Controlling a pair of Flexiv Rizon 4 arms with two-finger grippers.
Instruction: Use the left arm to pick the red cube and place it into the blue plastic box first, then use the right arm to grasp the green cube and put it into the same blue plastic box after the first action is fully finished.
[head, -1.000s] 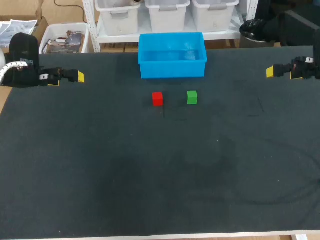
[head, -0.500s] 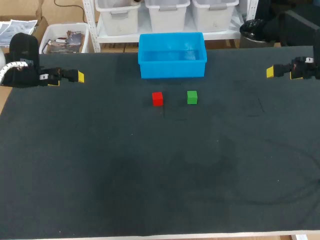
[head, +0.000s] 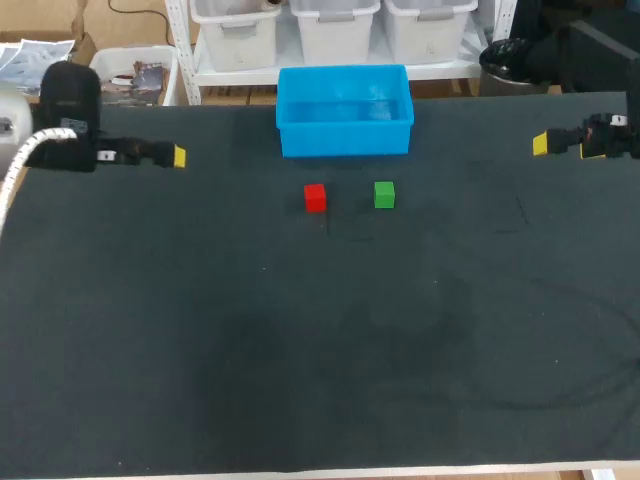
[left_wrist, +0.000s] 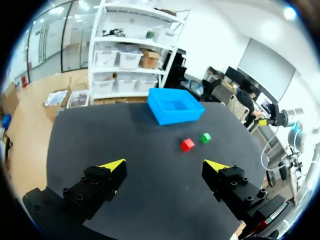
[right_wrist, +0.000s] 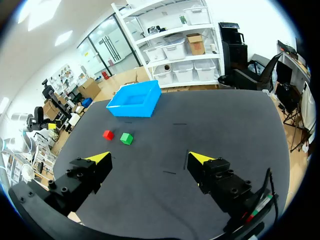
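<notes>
Saw red cube (head: 315, 197) left of green cube (head: 384, 194), below box (head: 345, 139) lying long axis left-right. Held left gripper (left_wrist: 166, 166), right gripper (right_wrist: 150, 158) wide open, empty.

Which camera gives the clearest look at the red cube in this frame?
The head view: the red cube sits unblocked on the table, beside the green cube, in front of the blue box. Both wrist views show it too, but small and far ahead of the left gripper and right gripper.

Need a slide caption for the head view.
Red cube beside green cube, near the box; left gripper, right gripper far out at either side.
</notes>
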